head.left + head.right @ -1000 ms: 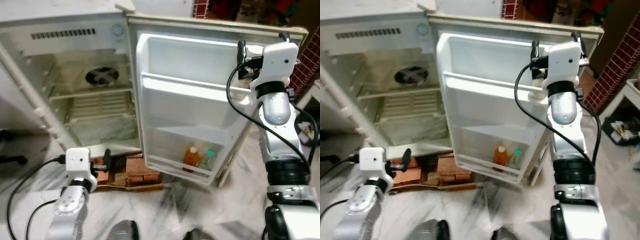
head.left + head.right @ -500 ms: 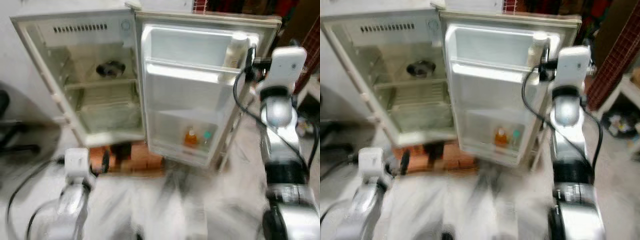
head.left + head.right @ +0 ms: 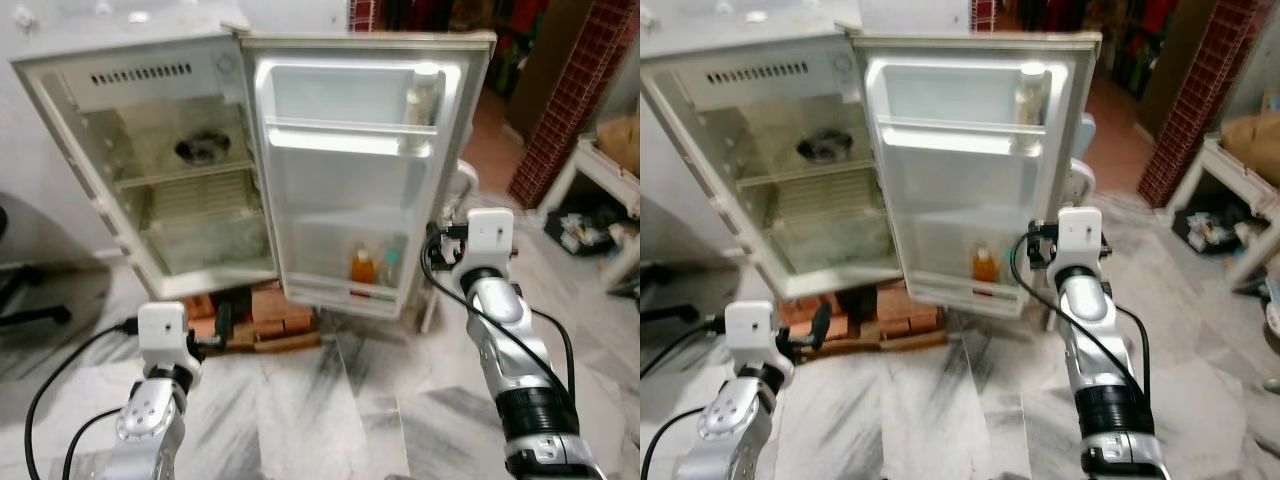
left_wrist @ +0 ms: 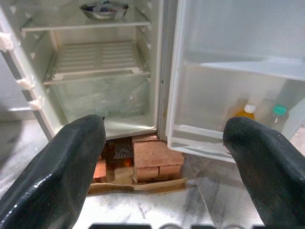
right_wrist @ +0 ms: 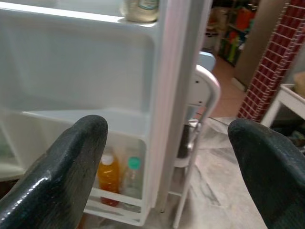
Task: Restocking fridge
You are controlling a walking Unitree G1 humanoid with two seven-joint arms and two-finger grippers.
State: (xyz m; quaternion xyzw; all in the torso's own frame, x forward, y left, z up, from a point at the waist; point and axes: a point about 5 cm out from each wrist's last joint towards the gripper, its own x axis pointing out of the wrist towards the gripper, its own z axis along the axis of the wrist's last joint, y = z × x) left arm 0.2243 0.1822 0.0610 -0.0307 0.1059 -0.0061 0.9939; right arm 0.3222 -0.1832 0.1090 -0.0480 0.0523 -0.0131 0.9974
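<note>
The small white fridge [image 3: 140,100] stands wide open on a stack of red bricks [image 3: 270,315], which rest on the grey-veined marble floor [image 3: 330,400]. Its door [image 3: 365,170] swings out toward the robot, with the inner side facing us. On the upper door shelf, over at about 2 o'clock from the door's middle, sits a pale bottle with a white cap [image 3: 422,100], upright against the door's edge. Down in the bottom door rack, at roughly 6 o'clock, an orange juice bottle [image 3: 362,267] stands just beside a clear bottle with a green cap [image 3: 388,268]; the two look to be touching or nearly so.

Inside the cabinet, a steel bowl [image 4: 104,8] rests on the top shelf, and a white wire rack [image 4: 97,58] sits below it above a clear crisper cover.

The left gripper [image 4: 167,157] hangs low, pointed at the fridge's base, its two black fingers [image 4: 66,162] spread well apart with nothing between them. The right gripper [image 5: 167,157] is held out near the free edge of the door, at 4 o'clock from the door's centre; its fingers [image 5: 62,162] are likewise spread wide and hold nothing.

Behind the door's edge a white chair [image 5: 206,95] stands on the floor. Farther off at 3 o'clock are a red brick-patterned pillar [image 3: 560,90] and a white table [image 3: 605,175] with clutter under it.
</note>
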